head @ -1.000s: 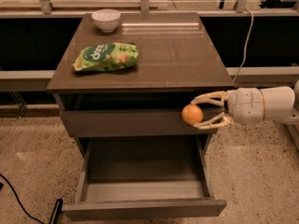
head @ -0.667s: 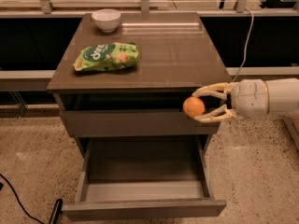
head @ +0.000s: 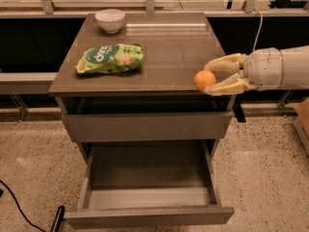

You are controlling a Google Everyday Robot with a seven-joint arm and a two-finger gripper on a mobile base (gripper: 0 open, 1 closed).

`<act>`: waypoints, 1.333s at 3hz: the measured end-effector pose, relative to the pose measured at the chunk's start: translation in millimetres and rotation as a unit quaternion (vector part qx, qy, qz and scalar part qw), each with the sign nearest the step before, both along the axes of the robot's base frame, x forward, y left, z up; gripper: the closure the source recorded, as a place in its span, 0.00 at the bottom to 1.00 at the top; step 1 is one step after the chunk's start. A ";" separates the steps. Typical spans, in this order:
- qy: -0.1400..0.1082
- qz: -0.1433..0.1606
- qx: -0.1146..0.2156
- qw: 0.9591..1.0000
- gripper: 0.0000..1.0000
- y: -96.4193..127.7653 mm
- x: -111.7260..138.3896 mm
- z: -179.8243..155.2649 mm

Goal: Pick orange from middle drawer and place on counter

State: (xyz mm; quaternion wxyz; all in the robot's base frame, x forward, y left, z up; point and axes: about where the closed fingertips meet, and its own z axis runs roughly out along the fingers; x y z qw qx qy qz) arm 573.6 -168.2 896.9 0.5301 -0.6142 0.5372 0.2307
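Note:
The orange is held between the two pale fingers of my gripper, which reaches in from the right. The gripper is shut on it, just above the front right corner of the counter. The middle drawer is pulled out below, with its dark inside showing nothing in it. The drawer above it is slightly ajar.
A green snack bag lies on the left of the counter. A white bowl stands at its back left. A dark cable runs over the speckled floor at the lower left. A metal rail runs behind the cabinet.
My gripper has lifted the orange from in front of the top drawer's right end up to counter height, at the front right corner.

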 end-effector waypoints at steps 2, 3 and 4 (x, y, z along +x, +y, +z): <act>0.070 -0.041 0.011 0.997 1.00 11.3 85.6 23.3; 0.100 -0.059 0.015 0.993 1.00 34.9 124.2 17.9; 0.135 -0.073 0.018 0.988 0.98 62.2 156.8 -1.3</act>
